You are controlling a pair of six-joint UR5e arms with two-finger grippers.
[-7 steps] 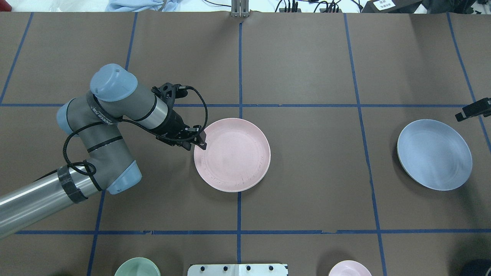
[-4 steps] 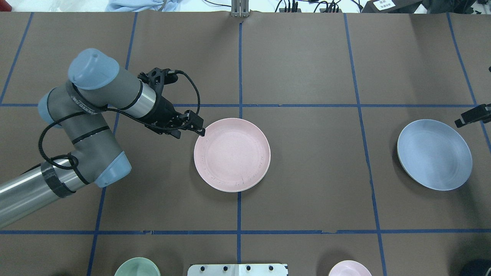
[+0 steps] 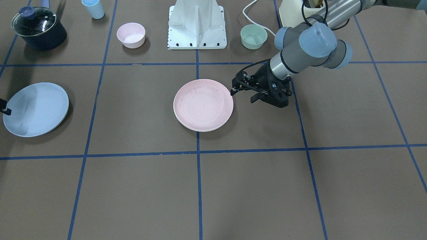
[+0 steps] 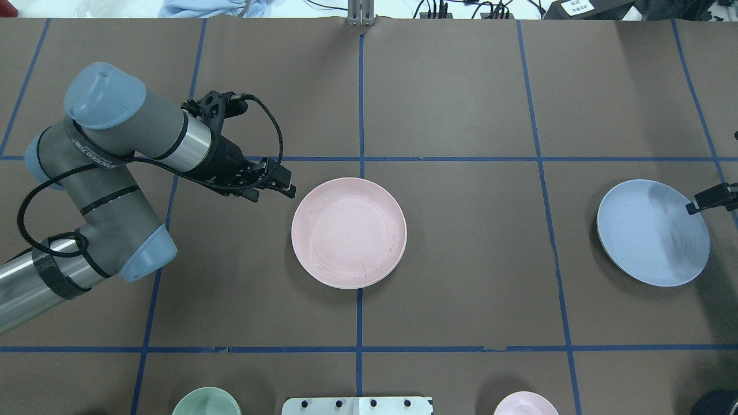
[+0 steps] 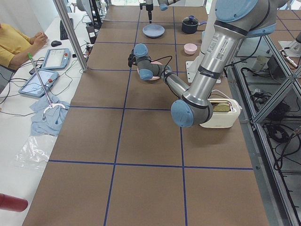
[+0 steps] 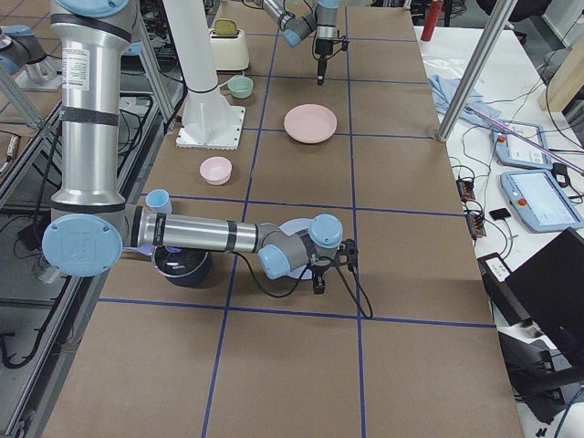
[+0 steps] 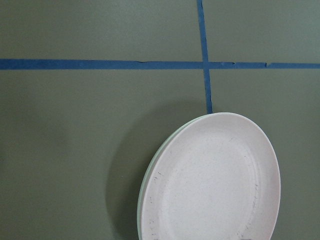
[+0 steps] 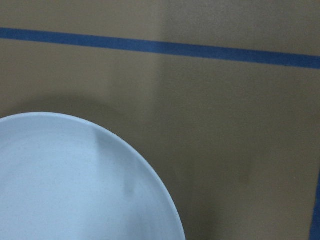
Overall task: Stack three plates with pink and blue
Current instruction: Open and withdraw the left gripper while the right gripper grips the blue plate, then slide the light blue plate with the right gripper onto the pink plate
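The pale pink plate [image 4: 349, 232] lies in the middle of the table on top of the cream-white plate, of which only a thin rim [image 7: 142, 197] shows under it. My left gripper [image 4: 277, 192] hangs just left of the pink plate, apart from it, with its jaws open and empty; it also shows in the front view [image 3: 242, 94]. The light blue plate [image 4: 653, 232] lies alone at the far right. My right gripper [image 4: 712, 199] pokes in at that plate's right rim. It is open.
At the robot's edge of the table stand a green bowl [image 3: 253, 36], a small pink bowl [image 3: 130, 34], a light blue cup [image 3: 93, 8], a dark pot with a glass lid [image 3: 38, 28], the white robot base [image 3: 197, 25] and a toaster [image 5: 221, 107].
My left gripper has drawn back from the pink plate's left rim, up and to the left, leaving the plate where it lies. My right gripper has moved down to the blue plate's right rim.
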